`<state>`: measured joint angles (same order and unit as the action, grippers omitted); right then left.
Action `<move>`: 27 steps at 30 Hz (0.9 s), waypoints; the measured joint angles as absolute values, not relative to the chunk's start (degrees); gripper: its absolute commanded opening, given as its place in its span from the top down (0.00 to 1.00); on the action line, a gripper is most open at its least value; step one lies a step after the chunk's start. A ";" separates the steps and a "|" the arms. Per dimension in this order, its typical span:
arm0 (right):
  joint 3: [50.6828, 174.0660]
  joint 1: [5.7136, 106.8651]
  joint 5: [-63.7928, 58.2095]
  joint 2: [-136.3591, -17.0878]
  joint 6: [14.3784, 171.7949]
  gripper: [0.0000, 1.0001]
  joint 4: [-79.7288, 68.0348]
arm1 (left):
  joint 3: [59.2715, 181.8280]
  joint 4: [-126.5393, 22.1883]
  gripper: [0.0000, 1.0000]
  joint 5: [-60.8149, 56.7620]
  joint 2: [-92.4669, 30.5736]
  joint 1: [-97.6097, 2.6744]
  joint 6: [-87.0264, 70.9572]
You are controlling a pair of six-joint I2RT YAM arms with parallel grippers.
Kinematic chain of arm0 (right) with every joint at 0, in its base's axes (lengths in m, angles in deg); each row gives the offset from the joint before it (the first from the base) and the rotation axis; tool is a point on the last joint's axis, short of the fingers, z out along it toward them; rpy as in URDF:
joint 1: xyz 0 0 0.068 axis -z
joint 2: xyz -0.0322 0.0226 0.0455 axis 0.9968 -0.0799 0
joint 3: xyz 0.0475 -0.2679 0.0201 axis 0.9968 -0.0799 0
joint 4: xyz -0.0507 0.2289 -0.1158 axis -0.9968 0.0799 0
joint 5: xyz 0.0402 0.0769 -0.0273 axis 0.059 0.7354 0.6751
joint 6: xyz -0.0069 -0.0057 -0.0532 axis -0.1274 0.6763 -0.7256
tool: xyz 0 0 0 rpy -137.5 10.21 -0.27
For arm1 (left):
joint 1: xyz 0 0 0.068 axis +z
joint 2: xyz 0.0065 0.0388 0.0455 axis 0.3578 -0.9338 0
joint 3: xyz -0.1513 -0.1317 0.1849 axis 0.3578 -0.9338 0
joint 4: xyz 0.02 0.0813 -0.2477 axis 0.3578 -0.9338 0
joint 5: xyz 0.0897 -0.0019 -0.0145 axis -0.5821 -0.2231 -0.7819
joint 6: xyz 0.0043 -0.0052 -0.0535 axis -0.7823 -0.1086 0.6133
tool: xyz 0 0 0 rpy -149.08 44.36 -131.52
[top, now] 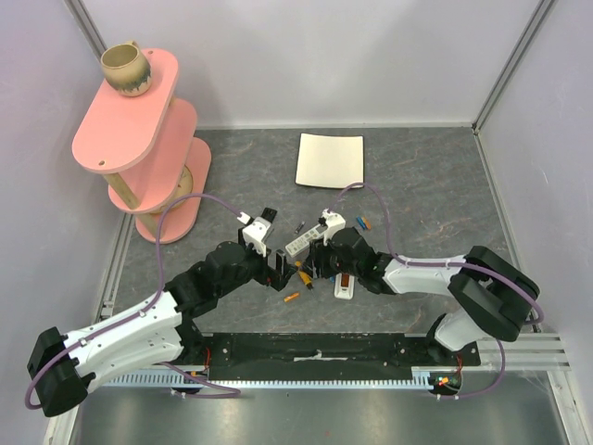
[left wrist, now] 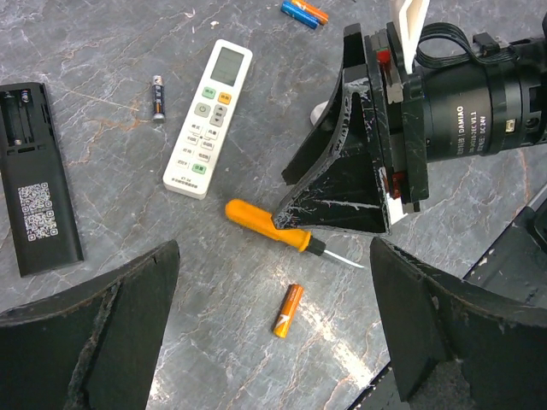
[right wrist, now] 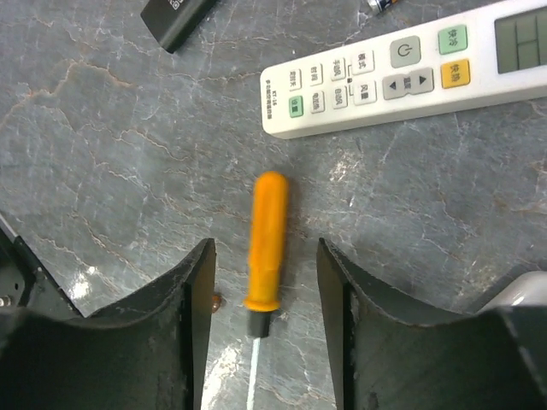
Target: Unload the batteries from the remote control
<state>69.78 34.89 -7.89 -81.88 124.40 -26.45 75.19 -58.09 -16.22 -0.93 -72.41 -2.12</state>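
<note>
The white remote control (left wrist: 208,120) lies face up, buttons showing, its battery bay not visible; it also runs across the top of the right wrist view (right wrist: 402,73). One orange battery (left wrist: 288,310) lies loose on the table below my left gripper (left wrist: 273,256), which stands wide open above it. An orange-handled screwdriver (right wrist: 269,243) lies flat between the fingers of my right gripper (right wrist: 265,248), which is open with a gap on both sides of the handle. From above, both grippers meet just in front of the remote control (top: 303,241).
A black remote (left wrist: 38,209) lies back up, its bay uncovered. A dark battery (left wrist: 157,96) and a blue and orange pair (left wrist: 304,12) lie beyond the white remote. A white square sheet (top: 330,159) sits at the back. A pink shelf (top: 139,139) bearing a cup (top: 125,69) stands far left.
</note>
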 measured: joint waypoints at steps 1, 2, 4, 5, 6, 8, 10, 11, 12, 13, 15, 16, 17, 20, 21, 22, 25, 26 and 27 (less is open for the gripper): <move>69.78 34.89 -7.95 -81.84 124.38 0.38 -26.17 | 75.19 -58.09 0.03 -16.20 -0.93 -72.41 -2.12; 69.78 34.89 -8.02 -81.68 124.40 0.31 -26.06 | 75.19 -58.12 0.03 -16.20 -0.90 -72.41 -2.14; 69.76 34.89 -9.00 -78.64 123.77 0.20 -25.32 | 75.19 -58.03 0.03 -16.22 -0.84 -72.41 -2.14; 69.76 34.89 -9.02 -78.54 123.75 0.15 -25.34 | 75.19 -58.03 0.03 -16.20 -0.82 -72.41 -2.12; 69.80 34.89 -9.53 -77.49 123.53 0.11 -25.21 | 75.19 -58.01 0.03 -16.35 -0.77 -72.41 -2.12; 69.91 34.87 -10.95 -75.61 122.72 0.02 -24.35 | 75.17 -57.90 0.03 -16.94 -0.62 -72.41 -2.12; 70.37 34.89 -12.65 -73.66 121.82 0.02 -22.93 | 74.99 -57.11 0.02 -17.99 -0.47 -72.41 -2.12; 70.54 34.89 -13.83 -72.48 121.41 0.02 -22.23 | 74.86 -56.69 0.02 -18.74 -0.45 -72.41 -2.12; 70.54 34.89 -14.90 -71.21 121.14 0.02 -21.53 | 74.75 -56.32 0.02 -19.50 -0.45 -72.41 -2.12; 70.54 34.89 -15.91 -69.92 120.97 0.02 -20.77 | 74.62 -55.91 0.02 -20.42 -0.49 -72.41 -2.12; 70.41 34.85 -19.03 -66.01 120.62 0.02 -18.63 | 74.60 -55.27 0.02 -22.15 -0.90 -72.43 -2.12; 70.15 34.85 -20.80 -63.54 120.51 0.02 -17.69 | 74.60 -54.77 0.02 -23.19 -1.32 -72.41 -2.12; 69.71 34.85 -22.46 -61.20 120.42 0.02 -16.99 | 74.62 -54.42 0.02 -23.81 -1.69 -72.41 -2.12; 67.74 34.78 -28.24 -51.80 120.18 0.02 -13.23 | 74.53 -52.96 0.03 -25.73 -3.20 -72.43 -2.12; 67.13 34.78 -29.83 -49.22 120.16 0.02 -12.09 | 74.45 -52.48 0.03 -26.19 -3.53 -72.43 -2.12; 66.52 34.78 -31.73 -46.36 120.12 0.02 -10.50 | 74.27 -51.89 0.03 -26.74 -3.86 -72.43 -2.12; 64.55 34.78 -37.22 -37.82 119.90 0.02 -5.80 | 72.98 -49.48 0.03 -27.70 -3.92 -72.43 -2.12; 64.27 34.78 -38.84 -35.76 119.68 0.02 -4.38 | 72.41 -48.59 0.03 -27.89 -3.79 -72.43 -2.12; 64.16 34.78 -40.50 -33.90 119.35 0.02 -2.83 | 71.39 -47.14 0.03 -28.09 -3.44 -72.41 -2.14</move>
